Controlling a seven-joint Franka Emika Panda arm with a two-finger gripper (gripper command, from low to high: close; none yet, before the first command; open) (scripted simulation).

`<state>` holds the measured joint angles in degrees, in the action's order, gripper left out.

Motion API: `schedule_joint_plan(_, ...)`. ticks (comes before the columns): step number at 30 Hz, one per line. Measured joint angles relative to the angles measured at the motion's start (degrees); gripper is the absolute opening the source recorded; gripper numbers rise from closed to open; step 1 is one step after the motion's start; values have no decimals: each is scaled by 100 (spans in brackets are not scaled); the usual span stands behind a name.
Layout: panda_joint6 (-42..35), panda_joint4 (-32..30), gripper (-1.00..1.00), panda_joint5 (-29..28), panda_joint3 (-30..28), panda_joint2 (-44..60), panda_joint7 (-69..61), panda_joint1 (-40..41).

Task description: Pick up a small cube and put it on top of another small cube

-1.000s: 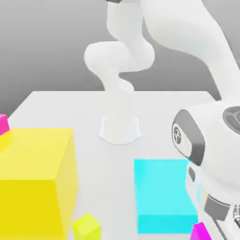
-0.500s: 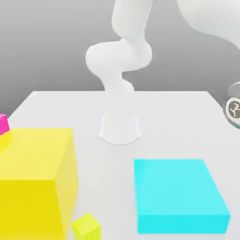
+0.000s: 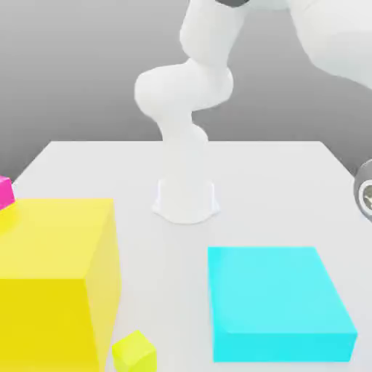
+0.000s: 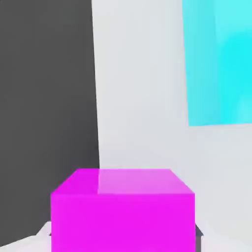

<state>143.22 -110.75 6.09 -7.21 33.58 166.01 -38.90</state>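
A small magenta-pink cube (image 4: 123,209) sits close up in the hand view, between the fingers of my gripper (image 4: 123,243), which is shut on it. White finger parts (image 4: 42,240) flank its lower corners. The cube hangs above the white table (image 4: 142,98), near the table's edge and off one side of the cyan block (image 4: 219,59). A second small magenta cube (image 3: 3,190) peeks in at the exterior view's left edge, on top of the big yellow block (image 3: 54,280). A grey wrist part of my arm (image 3: 364,190) shows at the exterior view's right edge.
The arm's white base (image 3: 186,196) stands mid-table at the back. A flat cyan block (image 3: 276,301) lies front right, with a tiny yellow-green cube (image 3: 134,351) front centre beside the yellow block. Bare table (image 3: 254,182) lies between the base and the cyan block.
The hand has risen out of the exterior view's lower right corner, taking with it the magenta cube that showed there. The blocks on the table have not moved.
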Motion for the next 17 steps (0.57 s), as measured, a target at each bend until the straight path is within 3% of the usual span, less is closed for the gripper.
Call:
schedule_joint_plan(1, 55, 1, 100, 18, 20, 13, 0, 1)
schedule_joint_plan(17, -369, 14, 100, 73, -337, -84, 0, -260)
